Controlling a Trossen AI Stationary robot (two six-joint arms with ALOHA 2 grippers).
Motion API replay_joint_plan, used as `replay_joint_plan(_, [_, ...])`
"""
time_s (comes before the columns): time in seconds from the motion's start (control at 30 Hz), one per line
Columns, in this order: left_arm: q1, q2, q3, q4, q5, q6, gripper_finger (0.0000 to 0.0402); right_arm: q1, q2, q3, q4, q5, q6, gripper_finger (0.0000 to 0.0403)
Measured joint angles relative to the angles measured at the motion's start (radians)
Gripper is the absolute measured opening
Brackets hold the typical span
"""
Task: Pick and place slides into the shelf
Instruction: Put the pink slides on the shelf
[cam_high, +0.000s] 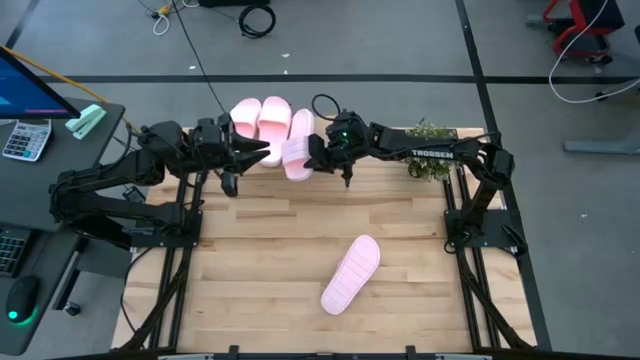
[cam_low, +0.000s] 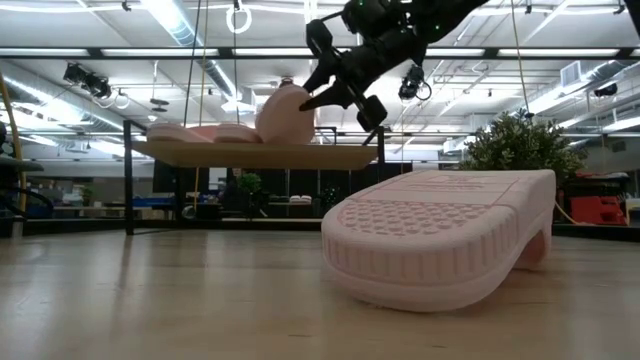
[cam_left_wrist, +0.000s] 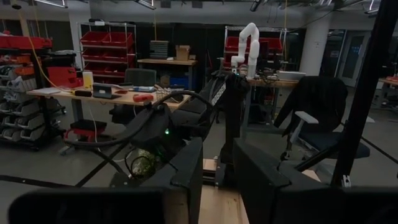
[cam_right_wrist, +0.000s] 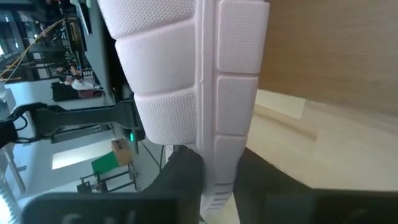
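L gripper (cam_high: 262, 152) hangs at the shelf's (cam_low: 330, 155) 9 o'clock end, fingers nearly together w/ nothing between them; prob. waiting or steadying. 2 slides (cam_high: 260, 118) lie flat side by side on the plank at 12 o'clock. The 3rd slide (cam_high: 297, 145) stands on edge beside them, pinched by the R gripper (cam_high: 318, 152), jaws narrowed on its sole rim, likely tilted so it slots into the remaining gap. The 4th slide (cam_high: 351, 274) lies sole-up on the table (cam_high: 260, 260) at 5 o'clock, well apart, not yet picked. Foam: pale pink, matte, pebbled panels, rounded toe. Shelf: light wood top, thin black frame.
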Motion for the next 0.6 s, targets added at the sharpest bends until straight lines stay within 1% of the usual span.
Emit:
replay_joint_plan(0.13, [0.000,0.000,0.000,-0.013,0.000,0.000,0.0089,-0.005,-0.001,0.000,-0.008,-0.002,-0.006,0.0095])
replay_joint_plan(0.3, [0.000,0.000,0.000,-0.020,0.000,0.000,0.0087,-0.005,-0.001,0.000,-0.018,-0.007,-0.006,0.0100])
replay_joint_plan(0.47, [0.000,0.000,0.000,-0.020,0.000,0.000,0.0095,-0.003,-0.001,0.000,-0.032,-0.012,-0.020,0.0104])
replay_joint_plan(0.6, [0.000,0.000,0.000,-0.020,0.000,0.000,0.0094,-0.002,-0.001,0.000,-0.041,-0.018,-0.025,0.0119])
